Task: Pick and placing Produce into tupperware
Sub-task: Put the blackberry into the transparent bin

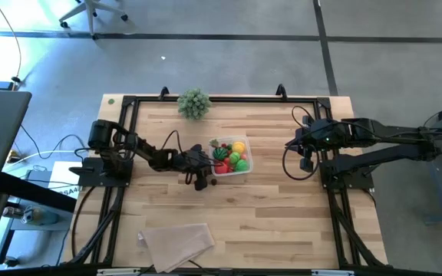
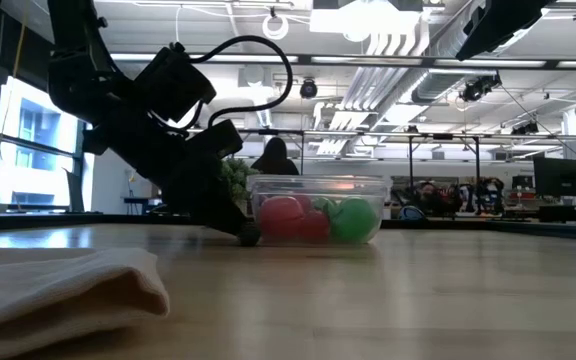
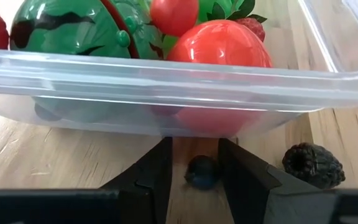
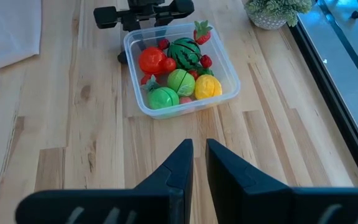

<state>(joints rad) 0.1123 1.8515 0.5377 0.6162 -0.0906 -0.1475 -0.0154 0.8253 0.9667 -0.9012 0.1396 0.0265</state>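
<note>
While most fruit already fills the tub, the left hand straddles a blueberry at its seven o'clock; a blackberry waits alongside.

the tupperware, a clear rectangular tub with rounded corners, sat upright on the desk near its middle. inside lay the produce: a striped dark green watermelon, a large red tomato, two green pieces, a yellow one, strawberries and small red bits. outside, just beside one wall, lay a small dark blueberry and near it a blackberry.
</note>
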